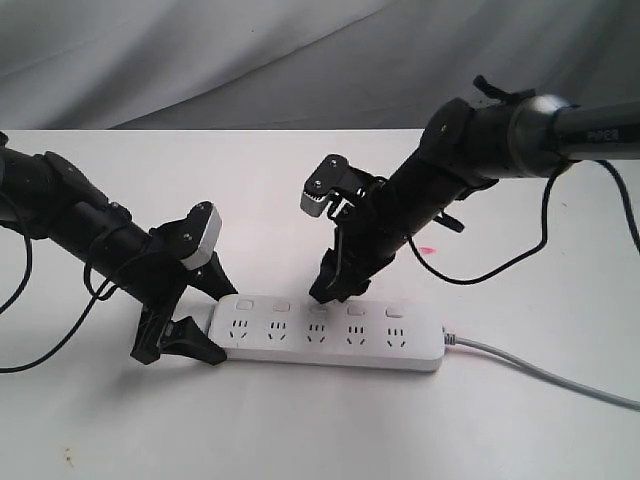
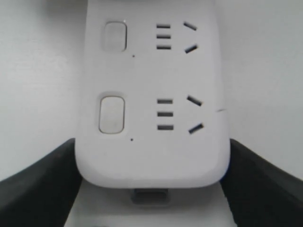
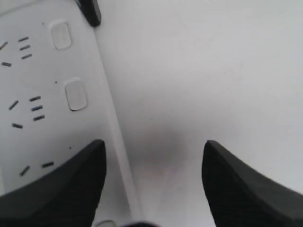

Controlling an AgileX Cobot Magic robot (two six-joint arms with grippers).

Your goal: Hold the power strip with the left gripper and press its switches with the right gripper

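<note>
The white power strip (image 1: 330, 338) lies flat on the white table, its grey cord (image 1: 545, 372) running off to the right. My left gripper (image 1: 210, 320) is shut on the strip's left end. In the left wrist view both black jaws press the sides of the power strip (image 2: 151, 156). The row of switches (image 1: 282, 305) runs along the far edge, and two of them (image 2: 112, 115) show close up. My right gripper (image 1: 330, 288) hovers low over the middle of the strip, near the third switch (image 1: 319, 306). It (image 3: 152, 144) is open, one finger (image 3: 71, 189) above the strip and the other above bare table.
Black cables (image 1: 500, 265) trail from both arms across the table. A small pink mark (image 1: 430, 248) sits behind the strip. Grey cloth (image 1: 250, 60) hangs behind the table's far edge. The left jaw tip (image 3: 91, 12) shows in the right wrist view.
</note>
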